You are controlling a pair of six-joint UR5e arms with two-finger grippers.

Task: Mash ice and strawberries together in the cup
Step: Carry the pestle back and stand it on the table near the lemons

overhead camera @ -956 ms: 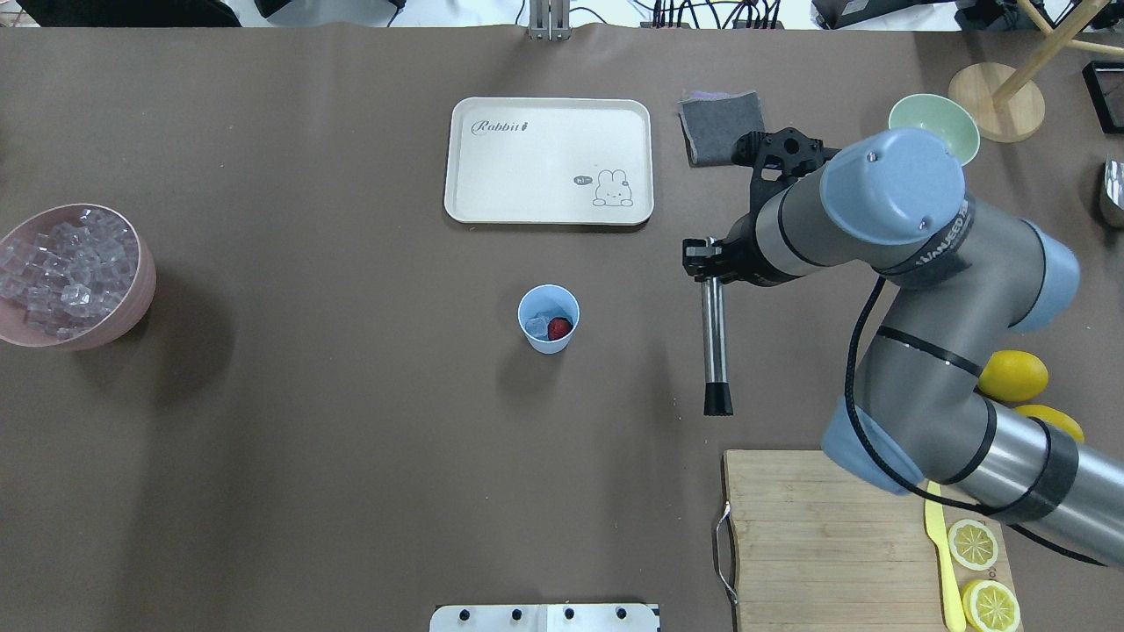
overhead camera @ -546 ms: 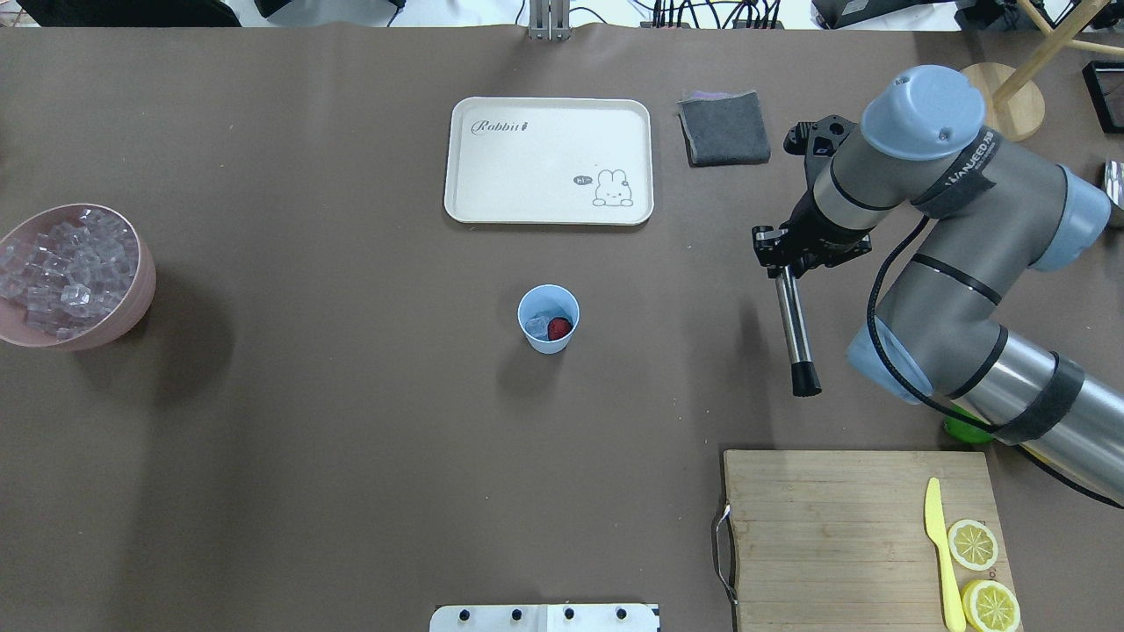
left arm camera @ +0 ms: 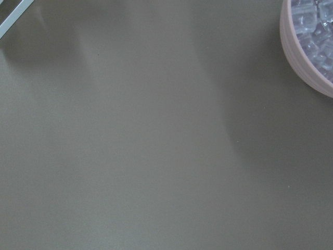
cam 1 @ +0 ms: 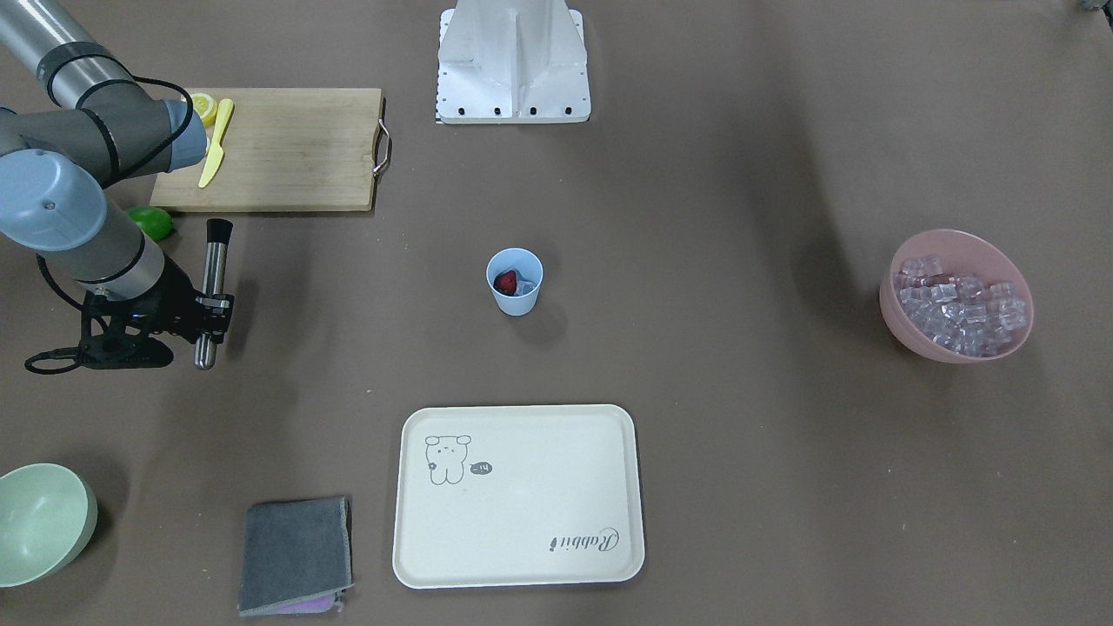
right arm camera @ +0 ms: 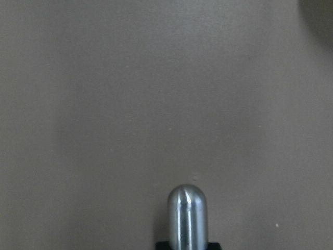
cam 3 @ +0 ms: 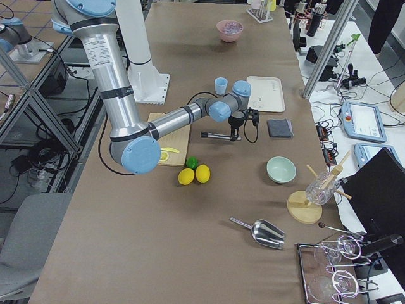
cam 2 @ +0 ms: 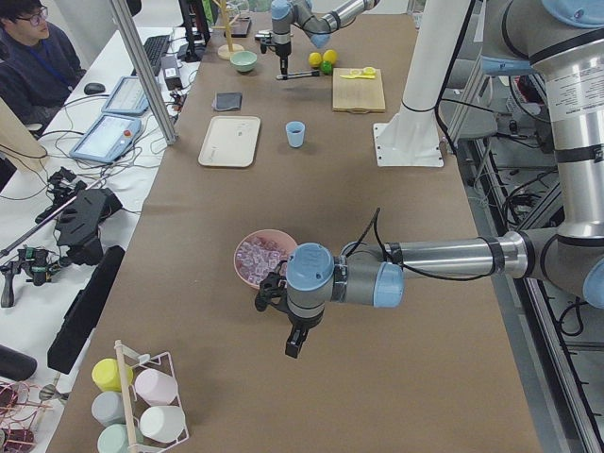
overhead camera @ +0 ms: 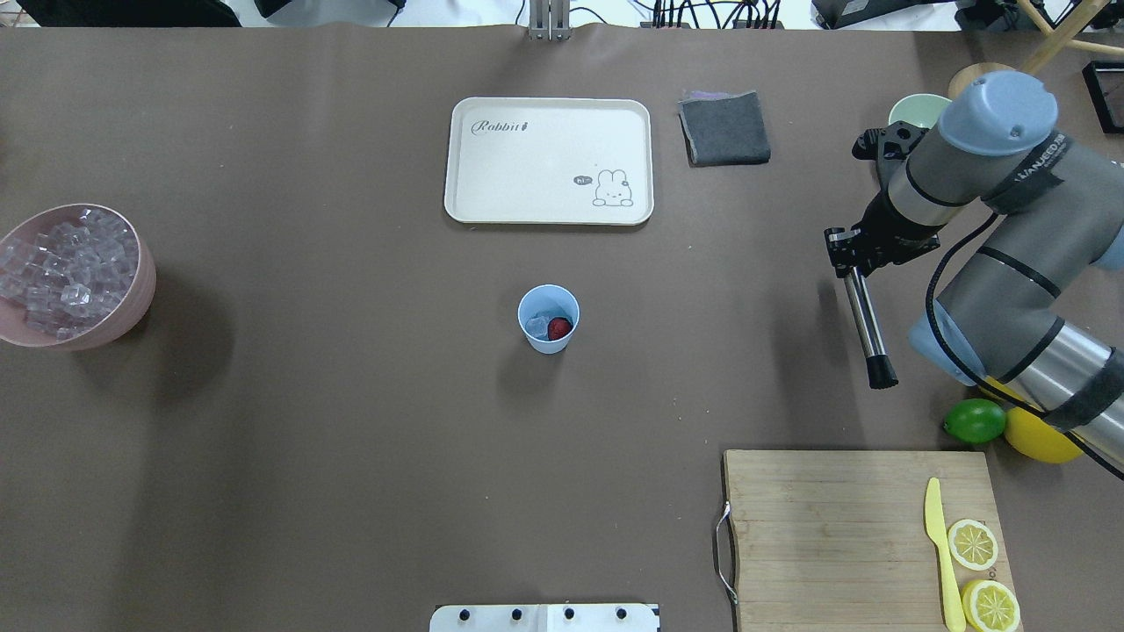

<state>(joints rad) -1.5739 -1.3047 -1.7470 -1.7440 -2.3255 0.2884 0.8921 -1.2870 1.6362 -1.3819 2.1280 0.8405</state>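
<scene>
The light blue cup (overhead camera: 548, 303) stands upright mid-table with a red strawberry (overhead camera: 559, 329) and ice (overhead camera: 536, 326) inside; both also show in the cup (cam 1: 514, 300) from the front. Far to its right, my right gripper (overhead camera: 845, 253) is shut on a steel muddler (overhead camera: 865, 325) with a black tip, held roughly level above the table. Its rounded steel end (right arm camera: 187, 213) fills the bottom of the right wrist view. My left gripper (cam 2: 295, 340) hangs beside the pink bowl of ice (cam 2: 247, 274); I cannot tell whether it is open or shut.
The pink bowl (overhead camera: 140, 298) of ice cubes sits at the left edge. A cream tray (overhead camera: 549, 211) and grey cloth (overhead camera: 724, 129) lie at the back. A cutting board (overhead camera: 825, 527) with knife and lemon slices, a lime (overhead camera: 974, 421), a lemon (overhead camera: 1036, 443) and a green bowl (overhead camera: 909, 110) crowd the right.
My right arm has swung to the right with the muddler, away from the cup. The lime it had covered now shows. The cup and its contents have not moved.
</scene>
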